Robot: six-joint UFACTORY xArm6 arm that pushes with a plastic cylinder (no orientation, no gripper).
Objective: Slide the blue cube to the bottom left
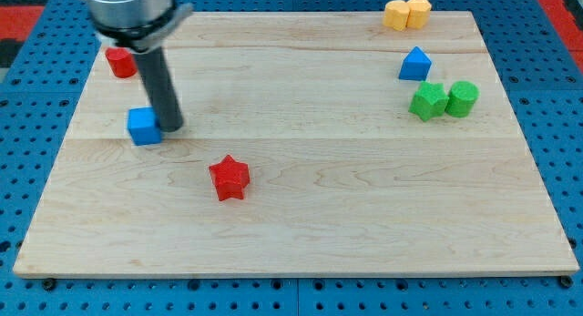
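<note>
While nothing sits in the table's (301,252) near strip, first thing up from the view's bottom is the red star (229,178), left of centre. Next back: the blue cube (144,126), on the view's left side, roughly mid-depth, well short of the bottom-left corner. My tip (172,127) is down on the table, touching or just beside the cube's right face. No hand on this rig, just the rod, so no open/closed state to report.

Step in hand, as I read it: contact made, push not finished. Tip is on the cube's right, which only drives it left. Target needs travel toward the view's bottom too, so the next move calls for getting the tip onto the cube's upper-right side, then pushing diagonally down-left. Red star is off that line; should stay clear.

Further back: red block (119,62) at upper left, partly behind the rod. Far right: blue wedge-like block (414,65), two green blocks (444,99) touching, yellow pair (406,13) at the top edge.
</note>
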